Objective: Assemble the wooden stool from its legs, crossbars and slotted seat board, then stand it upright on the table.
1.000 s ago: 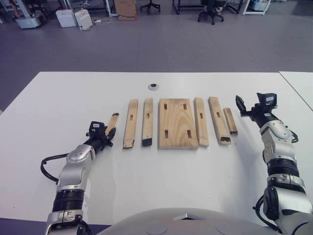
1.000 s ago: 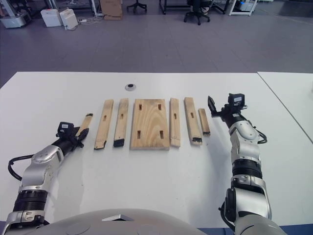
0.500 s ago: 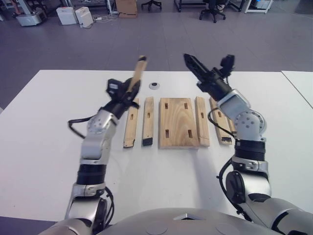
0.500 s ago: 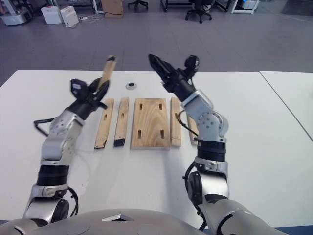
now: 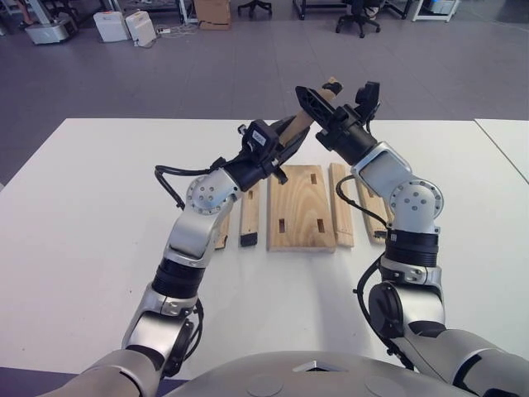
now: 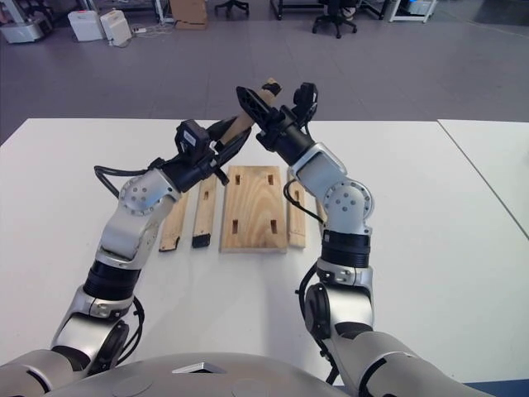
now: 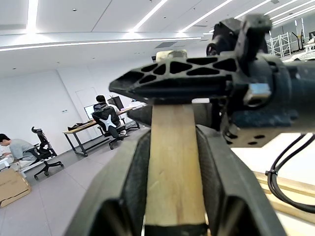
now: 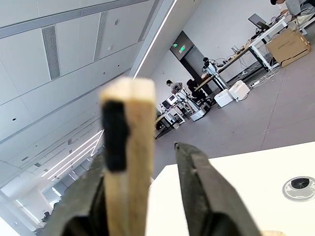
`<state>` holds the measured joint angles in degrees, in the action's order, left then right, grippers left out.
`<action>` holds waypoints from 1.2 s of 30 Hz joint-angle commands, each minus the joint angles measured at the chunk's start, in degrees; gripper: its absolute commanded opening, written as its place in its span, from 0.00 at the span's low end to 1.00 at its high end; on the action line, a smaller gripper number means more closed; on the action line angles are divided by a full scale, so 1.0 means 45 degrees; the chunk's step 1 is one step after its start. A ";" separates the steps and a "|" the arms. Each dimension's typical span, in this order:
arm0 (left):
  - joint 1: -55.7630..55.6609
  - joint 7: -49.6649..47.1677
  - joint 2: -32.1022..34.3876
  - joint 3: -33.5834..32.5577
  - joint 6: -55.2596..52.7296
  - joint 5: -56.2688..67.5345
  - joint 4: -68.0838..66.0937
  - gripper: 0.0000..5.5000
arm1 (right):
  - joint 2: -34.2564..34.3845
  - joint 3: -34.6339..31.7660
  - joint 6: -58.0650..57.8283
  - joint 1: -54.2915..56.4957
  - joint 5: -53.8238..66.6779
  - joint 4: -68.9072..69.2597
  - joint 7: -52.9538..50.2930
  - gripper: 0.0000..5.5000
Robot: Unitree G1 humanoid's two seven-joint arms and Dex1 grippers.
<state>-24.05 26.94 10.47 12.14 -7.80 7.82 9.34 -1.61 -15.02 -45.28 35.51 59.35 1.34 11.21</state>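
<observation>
**Open-plan robotics lab or workshop**

A large white worktop [image 5: 83, 207] stands on a broad grey floor [image 5: 248, 74]. Behind it are wheeled office chairs [image 5: 357, 20], a cardboard box [image 5: 212, 11] and what look like white equipment cases [image 5: 110, 27]. Long strip lights [image 7: 32, 12] line the ceiling.

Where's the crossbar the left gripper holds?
Head views: the crossbar is raised over the seat board's far edge, left gripper at its base, right gripper around its top.

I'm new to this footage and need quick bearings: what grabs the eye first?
Above the white table, the left gripper is shut on a short wooden bar tilted up in the air, and the open right gripper straddles its upper end. Beneath, the slotted seat board lies flat among loose wooden pieces.
</observation>
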 commanded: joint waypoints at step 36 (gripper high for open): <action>0.2779 -0.1056 0.0796 -0.1994 -0.1585 0.0168 0.0972 0.58 | -0.2367 0.1034 0.9440 -0.4069 -0.8962 -0.6008 0.2512 0.07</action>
<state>-12.04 22.04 13.25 3.26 -14.00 8.81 13.21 -9.63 -12.96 -5.37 20.94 24.47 -21.70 21.04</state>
